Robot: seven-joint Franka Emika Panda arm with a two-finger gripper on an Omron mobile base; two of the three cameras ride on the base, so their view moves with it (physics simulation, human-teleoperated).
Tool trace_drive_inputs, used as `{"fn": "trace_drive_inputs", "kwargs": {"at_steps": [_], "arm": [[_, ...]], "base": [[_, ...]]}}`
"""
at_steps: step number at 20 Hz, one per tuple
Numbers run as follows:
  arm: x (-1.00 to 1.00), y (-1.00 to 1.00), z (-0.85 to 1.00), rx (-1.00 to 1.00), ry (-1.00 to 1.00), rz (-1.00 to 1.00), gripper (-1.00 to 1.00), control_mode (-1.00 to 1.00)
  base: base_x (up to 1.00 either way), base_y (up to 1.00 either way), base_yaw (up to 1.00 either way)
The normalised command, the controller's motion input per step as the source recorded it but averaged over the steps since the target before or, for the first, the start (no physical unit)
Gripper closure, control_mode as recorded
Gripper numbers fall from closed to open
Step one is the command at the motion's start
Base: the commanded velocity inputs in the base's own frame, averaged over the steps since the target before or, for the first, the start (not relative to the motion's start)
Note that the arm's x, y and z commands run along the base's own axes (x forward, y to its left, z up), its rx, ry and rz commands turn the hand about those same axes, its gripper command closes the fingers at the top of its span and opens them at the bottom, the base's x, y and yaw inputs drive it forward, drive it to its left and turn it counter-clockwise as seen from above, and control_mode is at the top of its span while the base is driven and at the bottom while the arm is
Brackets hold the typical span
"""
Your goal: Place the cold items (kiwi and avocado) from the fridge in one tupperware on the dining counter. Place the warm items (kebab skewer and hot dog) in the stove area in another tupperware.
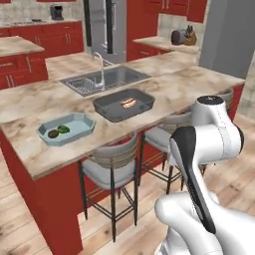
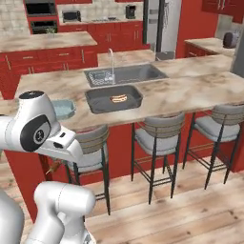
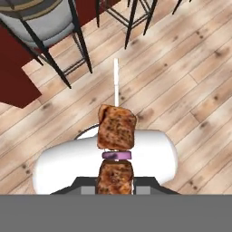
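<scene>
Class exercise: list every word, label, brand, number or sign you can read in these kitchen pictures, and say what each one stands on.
None can be read. The grey tupperware, the blue tupperware, the fridge and the kebab skewer bear no text. The small appliances on the far counters are too small and blurred to tell.

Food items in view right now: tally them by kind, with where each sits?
Hot dog, in the dark tub: 1
Green fruits, in the light blue tub: 2
Kebab skewer, held in the shut gripper: 1
Total: 4
</scene>
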Motion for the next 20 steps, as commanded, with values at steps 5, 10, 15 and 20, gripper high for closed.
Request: {"fn": "trace_drive_inputs", "kwargs": {"at_steps": [5, 10, 15, 20], "arm": [[0.0, 0.0, 0.0, 0.0, 0.0, 0.0, 1.0, 1.0], [0.0, 0.0, 0.0, 0.0, 0.0, 0.0, 1.0, 1.0], [0.0, 0.0, 0.0, 0.0, 0.0, 0.0, 1.0, 1.0], [0.0, 0.0, 0.0, 0.0, 0.0, 0.0, 1.0, 1.0]], "base": [[0.02, -0.81, 0.72], [0.0, -0.89, 0.67], [0.0, -0.96, 0.6], [0.0, -0.94, 0.13]]}}
